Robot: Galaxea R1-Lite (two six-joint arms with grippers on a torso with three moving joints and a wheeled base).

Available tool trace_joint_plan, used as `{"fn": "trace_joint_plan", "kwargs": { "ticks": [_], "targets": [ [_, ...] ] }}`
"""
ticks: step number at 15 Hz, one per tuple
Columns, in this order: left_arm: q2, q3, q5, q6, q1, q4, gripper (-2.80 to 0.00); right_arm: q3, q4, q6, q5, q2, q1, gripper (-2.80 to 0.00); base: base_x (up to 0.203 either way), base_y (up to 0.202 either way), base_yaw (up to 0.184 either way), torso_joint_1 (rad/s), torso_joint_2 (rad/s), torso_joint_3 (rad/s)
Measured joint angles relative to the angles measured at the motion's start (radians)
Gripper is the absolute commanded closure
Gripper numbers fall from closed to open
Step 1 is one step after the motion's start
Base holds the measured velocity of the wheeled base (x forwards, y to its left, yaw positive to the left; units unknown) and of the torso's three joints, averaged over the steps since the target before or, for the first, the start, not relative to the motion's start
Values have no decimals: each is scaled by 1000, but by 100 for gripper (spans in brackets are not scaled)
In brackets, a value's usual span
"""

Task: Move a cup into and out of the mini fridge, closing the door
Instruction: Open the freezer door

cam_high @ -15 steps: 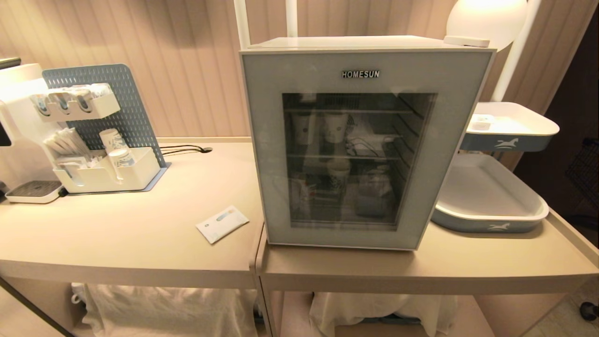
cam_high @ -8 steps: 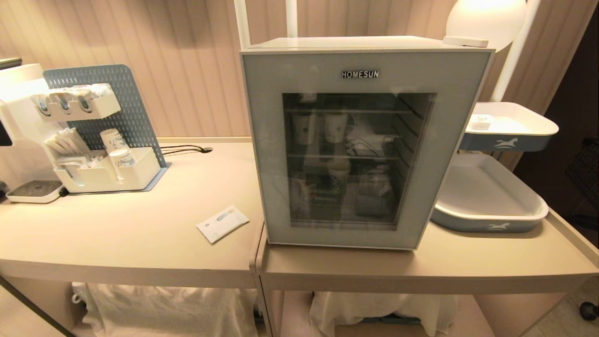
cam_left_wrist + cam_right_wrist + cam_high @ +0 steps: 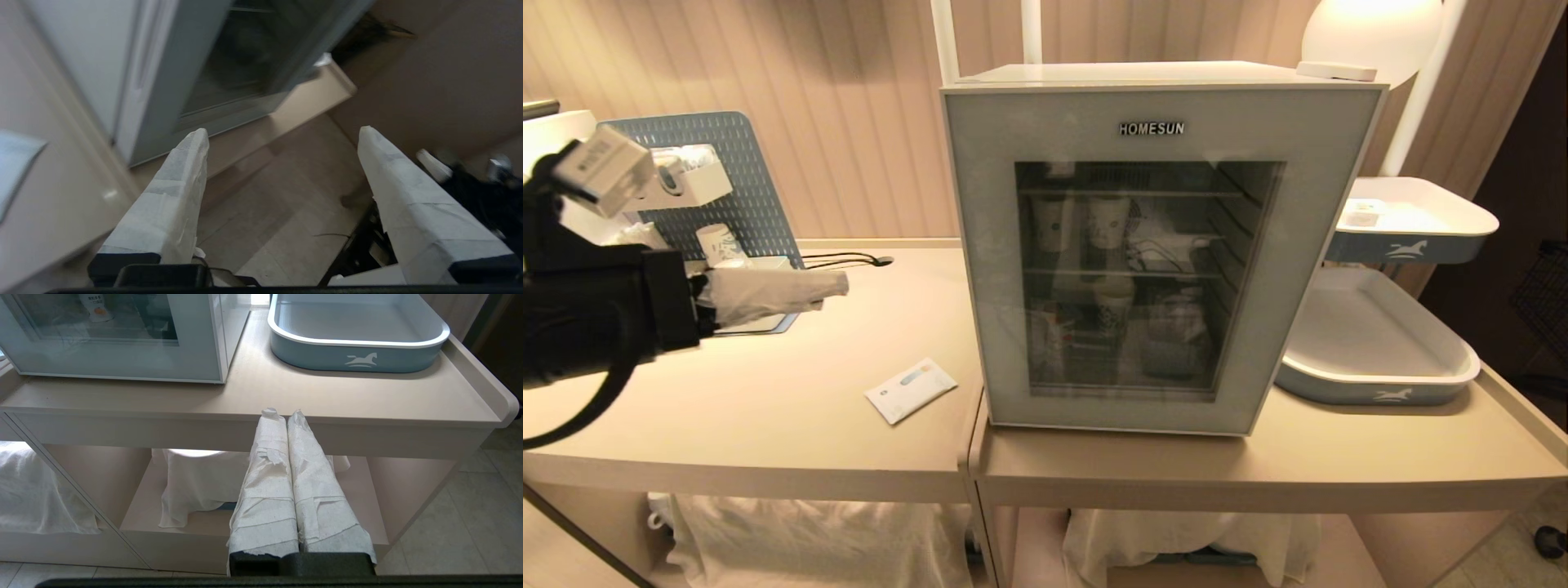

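The white mini fridge (image 3: 980,245) stands in the middle of the counter, its glass door (image 3: 1160,110) shut. Through the glass in the right wrist view I see the cup (image 3: 96,306), a small white tub with an orange mark, inside the fridge. My left gripper (image 3: 837,286) hovers above the left table, well left of the fridge and pointing towards it. Its white-wrapped fingers stand open around nothing (image 3: 282,130). My right gripper (image 3: 284,413) is shut and empty, low in front of the counter's front edge, out of the head view.
A flat paper packet (image 3: 911,390) lies on the table near the fridge's left corner. A blue-backed organiser (image 3: 727,163) with paper cups stands at the far left. Two blue-and-white trays (image 3: 1372,392) (image 3: 1413,245) sit right of the fridge. Cloths hang under the counter.
My left arm has risen into the head view from the left and its fingers have spread apart. The fridge, its door and the right arm have not moved.
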Motion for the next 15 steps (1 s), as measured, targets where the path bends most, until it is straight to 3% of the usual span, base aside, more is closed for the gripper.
{"fn": "trace_joint_plan", "kwargs": {
  "ticks": [1,3,6,8,15],
  "targets": [
    [64,48,-121,0,14,-143,-280,0,0,1,0,0,0,0,0,0,0,0,0,0],
    [192,124,-263,0,25,-416,-280,0,0,4,0,0,-1,0,0,0,0,0,0,0],
    [395,186,-293,-2,19,-835,-280,1,-2,11,0,0,0,0,0,0,0,0,0,0],
    [494,180,-266,-4,9,-1027,-280,1,-3,11,0,0,0,0,0,0,0,0,0,0],
    [637,113,-141,-4,-83,-1044,-280,2,-6,11,0,0,-1,0,0,0,0,0,0,0]
  ]
}}
